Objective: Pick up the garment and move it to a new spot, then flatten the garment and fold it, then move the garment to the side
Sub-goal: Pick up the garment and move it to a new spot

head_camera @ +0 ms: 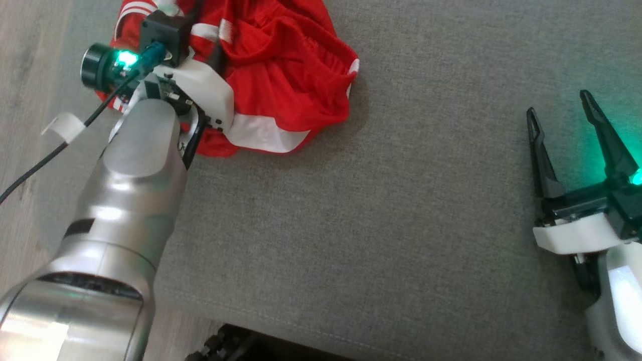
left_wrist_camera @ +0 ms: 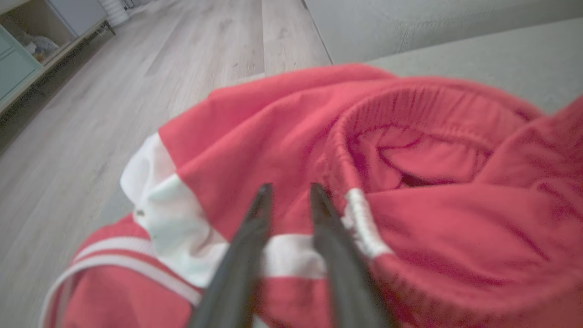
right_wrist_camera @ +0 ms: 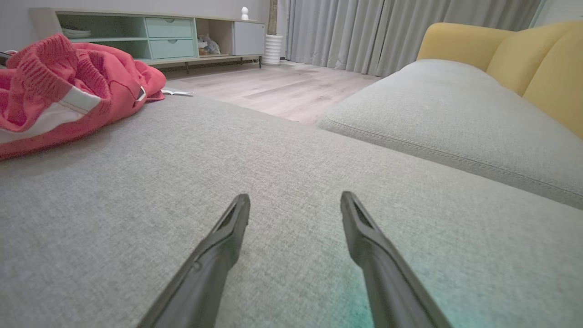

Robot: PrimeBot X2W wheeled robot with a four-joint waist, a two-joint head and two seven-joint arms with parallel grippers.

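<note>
The garment (head_camera: 281, 65) is a pair of red shorts with white bands, lying crumpled at the far left of the grey sofa seat (head_camera: 376, 200). My left arm's wrist (head_camera: 195, 85) reaches over it from the near side. In the left wrist view my left gripper (left_wrist_camera: 291, 189) rests on the garment (left_wrist_camera: 432, 228) beside the elastic waistband. Its fingers (left_wrist_camera: 259, 214) stand a narrow gap apart with red cloth showing between the tips. My right gripper (head_camera: 557, 104) hovers wide open and empty over bare cushion at the right, far from the garment (right_wrist_camera: 68, 91).
The seat's left edge drops to a wooden floor (head_camera: 25, 50). A black cable (head_camera: 45, 160) trails from the left wrist. A second grey cushion (right_wrist_camera: 455, 114) and a yellow backrest (right_wrist_camera: 501, 45) lie beyond my right gripper (right_wrist_camera: 295, 197). A teal cabinet (right_wrist_camera: 168, 36) stands across the room.
</note>
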